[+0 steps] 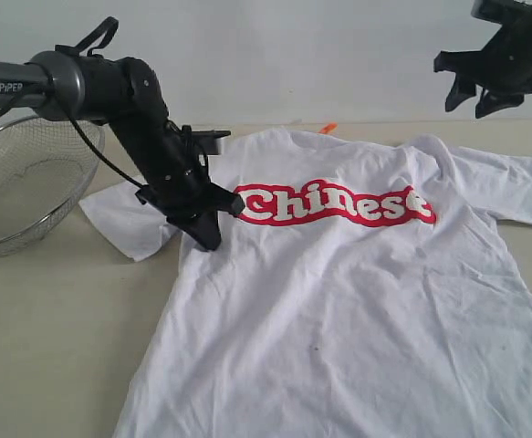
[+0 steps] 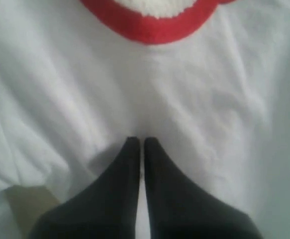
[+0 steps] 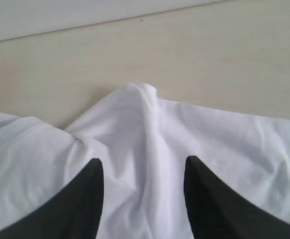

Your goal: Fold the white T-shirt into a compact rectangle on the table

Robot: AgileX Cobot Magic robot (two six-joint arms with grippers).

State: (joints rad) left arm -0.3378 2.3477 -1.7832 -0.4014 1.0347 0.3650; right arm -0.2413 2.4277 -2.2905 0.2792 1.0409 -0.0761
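The white T-shirt point(image 1: 357, 301) lies spread face up on the table point(image 1: 46, 347), its red lettering point(image 1: 334, 204) across the chest and a small orange thing on the table just beyond the collar. My left gripper point(image 1: 209, 235) is down on the shirt by its left armpit, just beside the first red letter. In the left wrist view this gripper point(image 2: 140, 142) is shut, with a thin strip of shirt fabric point(image 2: 209, 99) between the fingers. My right gripper point(image 1: 485, 94) hangs high above the shirt's right shoulder. It is open point(image 3: 144, 167) over a raised ridge of the shirt point(image 3: 145, 114), touching nothing.
A wire mesh basket point(image 1: 28, 182) sits on the table at the left, close behind the left arm. The shirt's left sleeve point(image 1: 124, 219) lies between the basket and the gripper. Bare tabletop point(image 3: 184, 59) lies beyond the shirt's shoulder.
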